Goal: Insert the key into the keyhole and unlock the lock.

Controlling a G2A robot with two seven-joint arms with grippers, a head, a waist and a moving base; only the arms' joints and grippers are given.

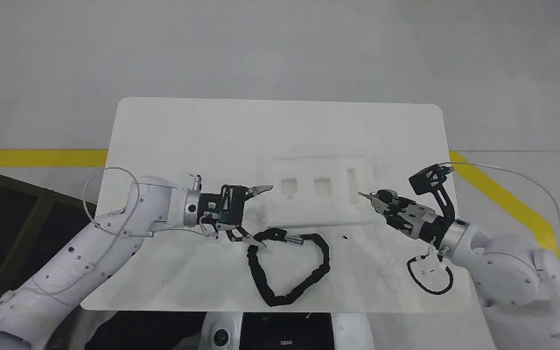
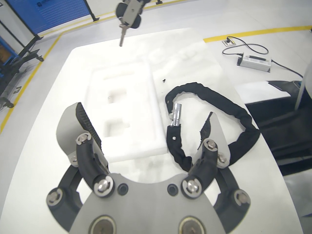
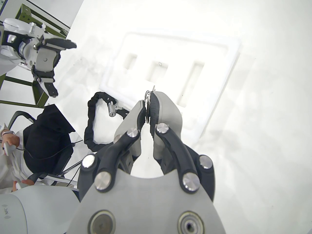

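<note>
A black fabric-sleeved chain lock (image 1: 289, 267) lies looped on the white table near its front edge. Its silver lock cylinder (image 2: 176, 114) (image 3: 111, 110) rests beside the corner of the foam tray (image 1: 319, 171). My left gripper (image 1: 252, 212) (image 2: 145, 113) hovers open just left of the cylinder, holding nothing. My right gripper (image 1: 378, 198) (image 3: 147, 103) is shut on the key (image 2: 122, 34), whose metal blade sticks out past the fingertips. It hangs above the tray's right end, well apart from the cylinder.
The white foam tray (image 3: 219, 49) with three rectangular pockets lies mid-table. A tiny black speck (image 2: 164, 81) sits on the table (image 1: 175, 122) near the chain. A black cable loop (image 1: 430, 276) hangs by the right arm. A power brick (image 2: 254, 62) lies on the floor.
</note>
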